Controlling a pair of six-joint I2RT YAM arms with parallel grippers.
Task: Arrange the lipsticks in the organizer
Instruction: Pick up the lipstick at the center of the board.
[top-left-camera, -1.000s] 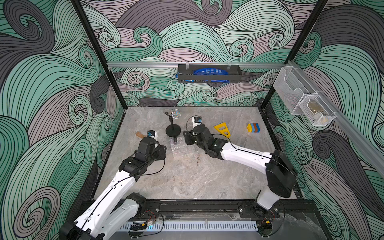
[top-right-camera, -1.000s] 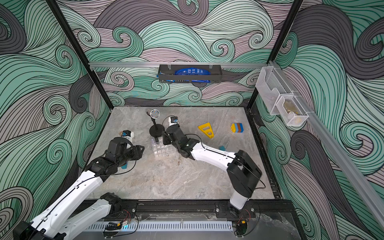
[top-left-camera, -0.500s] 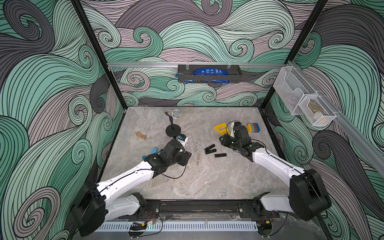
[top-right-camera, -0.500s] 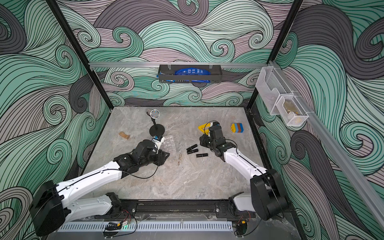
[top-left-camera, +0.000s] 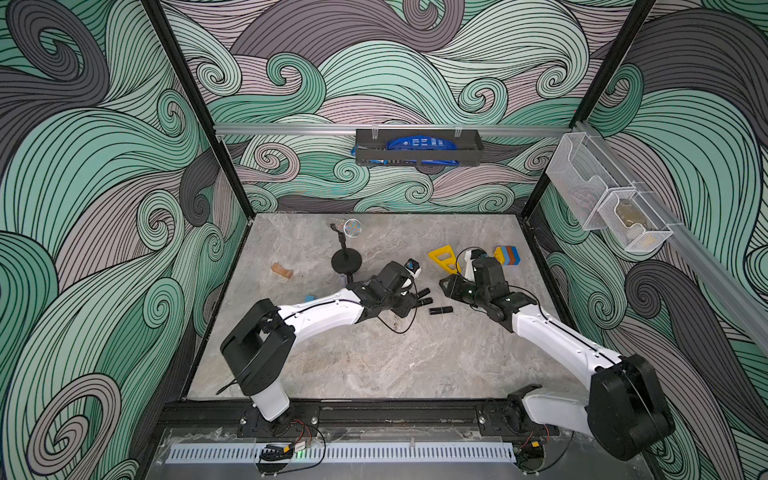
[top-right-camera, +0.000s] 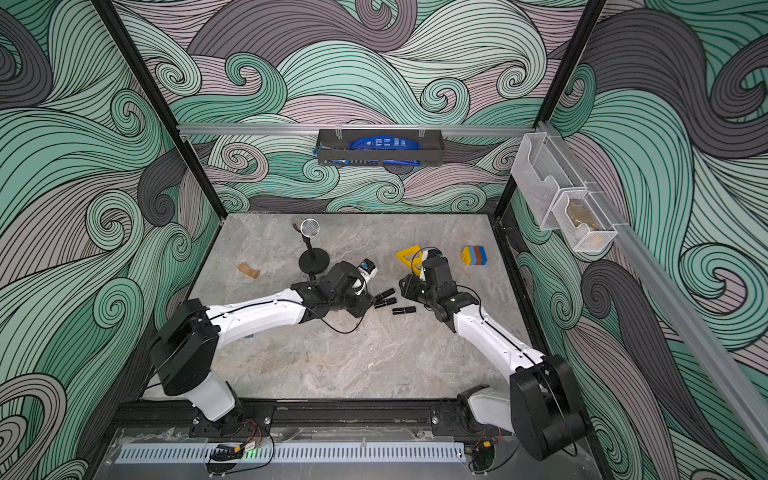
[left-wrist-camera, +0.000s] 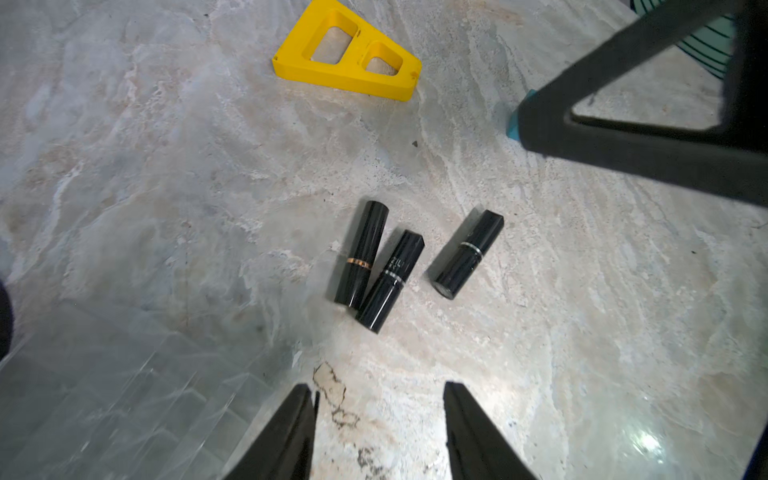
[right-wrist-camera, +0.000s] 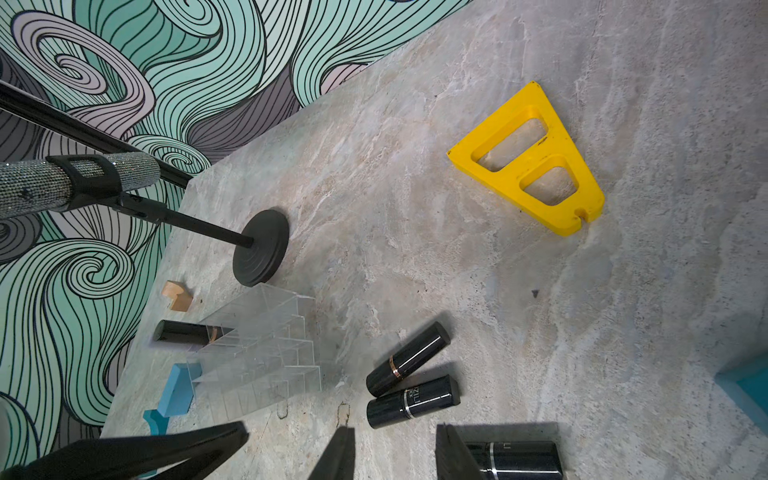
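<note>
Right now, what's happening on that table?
Neither arm is holding anything. The left gripper and right gripper are both open, hovering near three black lipsticks lying on the table between them. Two lie together; the third lipstick lies apart, beside the right gripper. A fourth lipstick already sits in the clear organizer.

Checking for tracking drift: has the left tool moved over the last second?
Yes. The left tool went from left of the black round-based stand to its right, close to the black lipstick tubes.
</note>
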